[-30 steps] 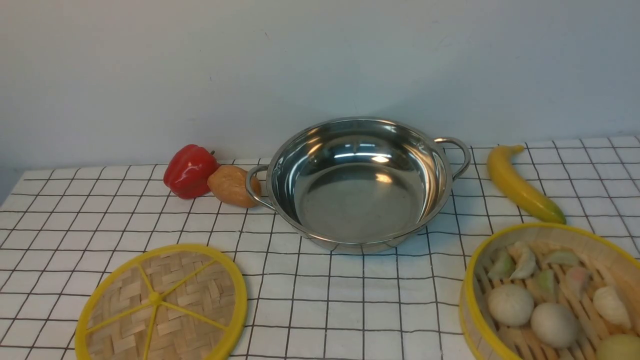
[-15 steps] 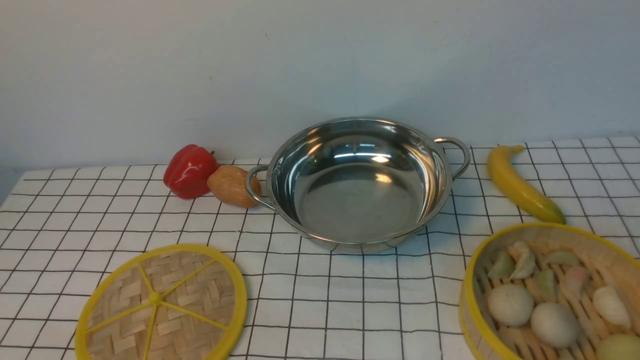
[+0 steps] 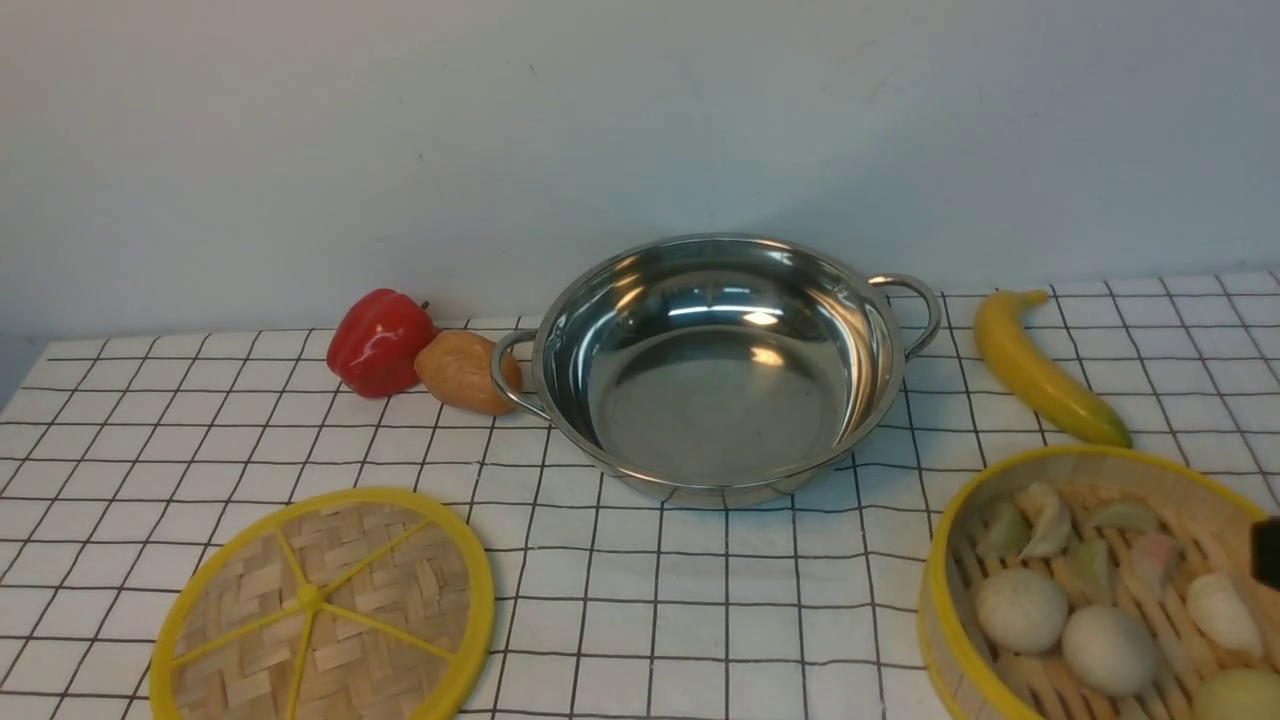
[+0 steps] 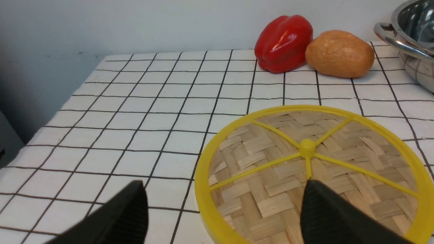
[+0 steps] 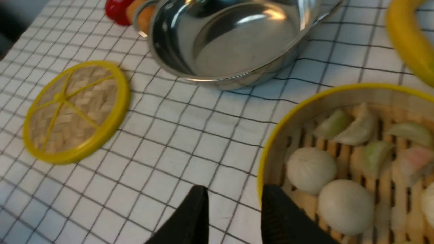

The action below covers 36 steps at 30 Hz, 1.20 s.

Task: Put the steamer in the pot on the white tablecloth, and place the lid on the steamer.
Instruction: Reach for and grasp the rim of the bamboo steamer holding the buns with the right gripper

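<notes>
The shiny steel pot (image 3: 715,370) stands empty at the back middle of the white tablecloth (image 3: 650,600). Near the front left lies the flat woven lid (image 3: 320,610). My left gripper (image 4: 223,189) hangs open in front of the lid (image 4: 305,169), well above the table. The steamer (image 3: 1100,590) with buns and dumplings sits at the front right. My right gripper (image 5: 234,196) is part open, high above the table and not yet at the steamer's (image 5: 339,149) rim, with cloth showing between its fingers. A dark piece of the right arm (image 3: 1268,552) shows at the edge.
A red pepper (image 3: 378,342) and a brown potato (image 3: 462,372) lie against the pot's left handle. A yellow banana (image 3: 1045,368) lies right of the pot, just behind the steamer. A pale wall closes the back; the table's left edge drops off beside the lid.
A dark piece of the right arm has come into the front view at the right edge, over the steamer. Pot, lid and steamer have not moved.
</notes>
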Each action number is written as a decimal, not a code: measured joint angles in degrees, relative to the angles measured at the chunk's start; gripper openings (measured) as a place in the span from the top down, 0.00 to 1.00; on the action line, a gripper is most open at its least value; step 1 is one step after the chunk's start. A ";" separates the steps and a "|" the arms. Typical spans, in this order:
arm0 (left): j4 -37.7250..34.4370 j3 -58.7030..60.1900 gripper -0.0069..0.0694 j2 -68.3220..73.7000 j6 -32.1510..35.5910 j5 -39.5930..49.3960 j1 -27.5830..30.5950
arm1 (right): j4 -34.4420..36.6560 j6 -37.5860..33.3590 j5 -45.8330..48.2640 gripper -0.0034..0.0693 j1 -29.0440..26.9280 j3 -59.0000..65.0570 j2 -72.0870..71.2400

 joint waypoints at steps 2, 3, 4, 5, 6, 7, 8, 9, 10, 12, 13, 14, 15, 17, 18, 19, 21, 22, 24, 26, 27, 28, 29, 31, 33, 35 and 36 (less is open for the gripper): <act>0.00 0.00 0.18 0.00 0.00 0.00 0.00 | 2.33 -2.97 1.20 0.62 0.00 -1.85 2.73; 0.00 0.00 0.18 0.00 0.00 0.00 0.00 | 3.10 -4.92 2.32 0.62 0.00 -2.97 4.61; 0.00 0.00 0.18 0.00 0.00 0.00 0.00 | 3.39 -6.23 3.52 0.62 0.00 -3.64 5.89; 0.00 0.00 0.18 0.00 0.00 0.00 0.00 | 3.45 -7.80 4.56 0.62 0.00 -4.20 7.16; 0.00 0.00 0.18 0.00 0.00 0.00 0.00 | 3.45 -8.81 5.54 0.62 0.00 -4.58 8.39; 0.00 0.00 0.18 0.00 0.00 0.00 0.00 | 3.38 -9.61 6.41 0.62 0.00 -4.85 9.84; 0.00 0.00 0.18 0.00 0.00 0.00 0.00 | 3.15 -10.24 6.84 0.62 0.00 -4.91 10.93; 0.00 0.00 0.18 0.00 0.00 0.00 0.00 | 2.58 -10.70 6.99 0.62 0.43 -4.91 12.71; 0.00 0.00 0.18 0.00 0.00 0.00 0.00 | 2.32 -10.94 6.80 0.62 0.95 -4.91 13.40; 0.00 0.00 0.18 0.00 0.00 0.00 0.00 | 1.70 -11.61 6.20 0.62 1.83 -4.91 14.38; 0.00 0.00 0.18 0.00 0.00 0.00 0.00 | -0.45 -12.46 5.04 0.62 3.17 -4.91 15.06; 0.00 0.00 0.18 0.00 0.00 0.00 0.00 | -0.81 -12.73 4.88 0.62 3.61 -4.91 15.16; 0.00 0.00 0.18 0.00 0.00 0.00 0.00 | -4.56 -13.26 3.85 0.62 5.31 -4.95 15.78; 0.00 0.00 0.18 0.00 0.00 0.00 0.00 | -9.61 -12.82 2.77 0.62 8.07 -4.95 16.38; 0.00 0.00 0.18 0.00 0.00 0.00 0.00 | -13.79 -11.65 1.80 0.62 9.85 -4.97 16.81; 0.00 0.00 0.18 0.00 0.00 0.00 0.00 | -15.52 -10.50 1.42 0.62 11.10 -5.02 17.07; 0.00 0.00 0.18 0.00 0.00 0.00 0.00 | -20.44 -6.82 0.49 0.62 13.94 -5.30 17.92; 0.00 0.00 0.18 0.00 0.00 0.00 0.00 | -22.58 -4.30 0.27 0.62 15.52 -5.63 18.57; 0.00 0.00 0.18 0.00 0.00 0.00 0.00 | -25.19 1.16 0.30 0.62 19.15 -6.60 20.30; 0.00 0.00 0.18 0.00 0.00 0.00 0.00 | -25.69 4.57 0.30 0.62 22.50 -7.78 22.59; 0.00 0.00 0.18 0.00 0.00 -0.02 0.00 | -25.79 5.26 0.24 0.62 22.90 -7.90 22.83; 0.00 0.00 0.18 0.00 0.00 -0.02 0.00 | -25.91 7.54 -0.07 0.62 26.05 -8.75 24.56; 0.00 0.00 0.18 0.00 0.00 -0.02 0.00 | -26.33 10.12 -0.59 0.62 27.89 -9.51 26.17; 0.00 0.00 0.18 0.00 0.00 -0.02 0.00 | -27.46 15.98 -1.05 0.62 30.62 -11.01 28.83; 0.00 0.00 0.18 0.00 0.00 -0.02 0.00 | -28.88 22.84 -1.11 0.62 31.59 -12.70 31.72; 0.00 0.00 0.18 0.00 0.00 -0.02 0.00 | -30.48 30.56 -0.84 0.62 31.94 -14.56 35.21; 0.00 0.00 0.18 0.00 0.00 -0.02 0.00 | -31.12 32.25 -0.55 0.62 31.98 -15.16 36.69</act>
